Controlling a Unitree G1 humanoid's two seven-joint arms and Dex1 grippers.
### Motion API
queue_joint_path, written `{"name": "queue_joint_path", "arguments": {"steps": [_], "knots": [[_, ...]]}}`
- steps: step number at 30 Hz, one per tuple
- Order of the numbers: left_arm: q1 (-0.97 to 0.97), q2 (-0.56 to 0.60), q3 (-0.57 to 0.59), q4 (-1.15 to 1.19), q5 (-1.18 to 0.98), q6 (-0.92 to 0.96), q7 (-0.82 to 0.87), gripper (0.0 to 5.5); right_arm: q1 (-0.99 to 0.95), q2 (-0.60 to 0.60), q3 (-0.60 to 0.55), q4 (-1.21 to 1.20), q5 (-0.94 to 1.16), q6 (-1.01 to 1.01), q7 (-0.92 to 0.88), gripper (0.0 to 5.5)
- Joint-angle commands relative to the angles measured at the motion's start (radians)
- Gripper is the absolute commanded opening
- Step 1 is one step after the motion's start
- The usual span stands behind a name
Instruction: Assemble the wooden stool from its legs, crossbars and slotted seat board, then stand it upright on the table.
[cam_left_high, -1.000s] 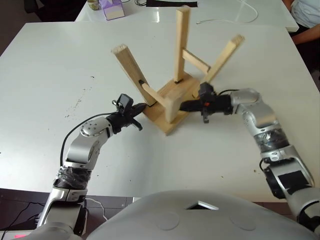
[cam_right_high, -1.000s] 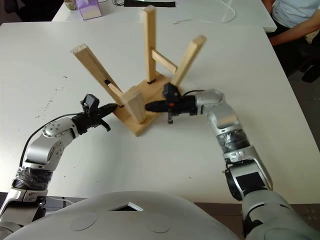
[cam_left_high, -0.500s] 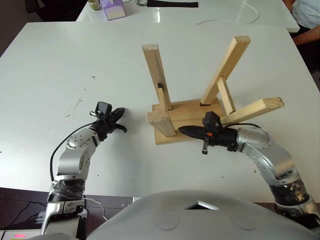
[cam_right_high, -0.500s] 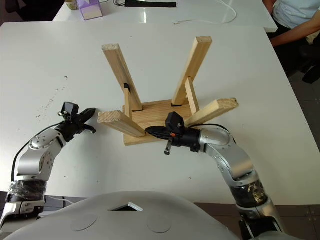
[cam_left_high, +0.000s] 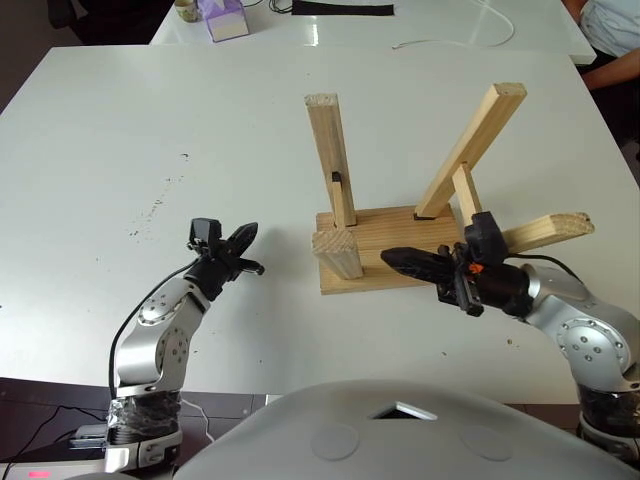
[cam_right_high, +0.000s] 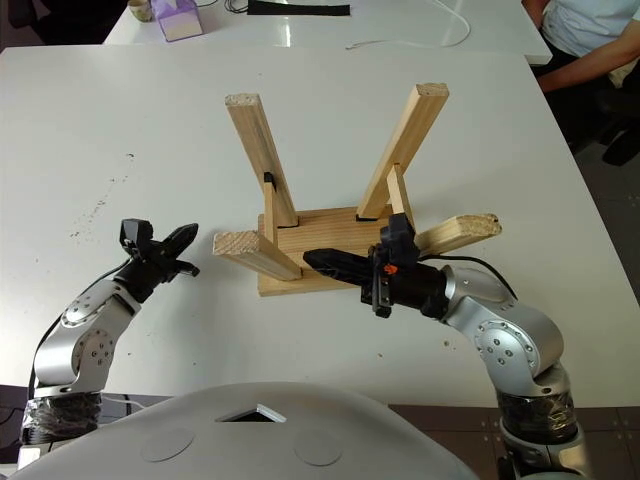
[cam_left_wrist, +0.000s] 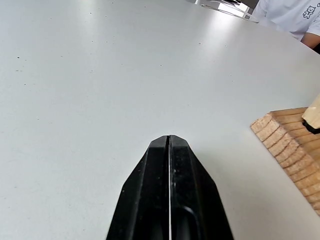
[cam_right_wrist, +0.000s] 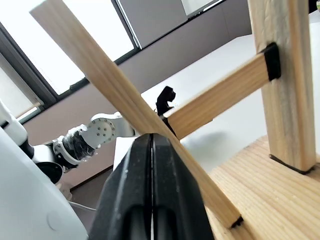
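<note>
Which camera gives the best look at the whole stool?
The left eye view: the stool shows entire, seat board flat on the table, legs up. The right eye view matches. The left wrist view catches one seat board corner; the right wrist view, legs and a crossbar up close.

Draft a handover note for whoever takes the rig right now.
Left gripper: shut, empty, over the bare table left of the stool, apart from it.
Right gripper: shut, empty, tip at the near edge of the seat board, between two legs.
The stool is upside down: seat board flat, four legs up, crossbars fitted.
Done: assembly looks complete.
Left: turn it onto its legs.
</note>
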Motion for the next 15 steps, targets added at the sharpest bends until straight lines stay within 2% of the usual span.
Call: {"name": "queue_joint_path", "arguments": {"steps": [1, 5, 9, 12, 15], "knots": [[0.023, -0.017, 0.005, -0.012, -0.005, 0.017, 0.017, 0.01, -0.092, 0.049, -0.083, 0.030, 0.118, 0.001, -0.106, 0.00], [0.027, -0.028, 0.012, -0.023, -0.023, 0.031, 0.012, 0.01, -0.314, 0.051, -0.195, 0.017, 0.438, -0.011, -0.300, 0.00], [0.075, 0.002, 0.019, -0.069, -0.036, 0.057, 0.000, 0.01, -0.541, -0.044, -0.328, 0.066, 0.712, -0.069, -0.494, 0.00], [0.151, 0.048, -0.008, -0.146, -0.026, 0.067, -0.046, 0.01, -0.608, -0.128, -0.399, 0.109, 0.753, -0.074, -0.537, 0.00], [0.217, 0.076, -0.030, -0.239, -0.047, 0.084, -0.082, 0.01, -0.632, -0.216, -0.464, 0.216, 0.692, -0.071, -0.511, 0.00]]}}
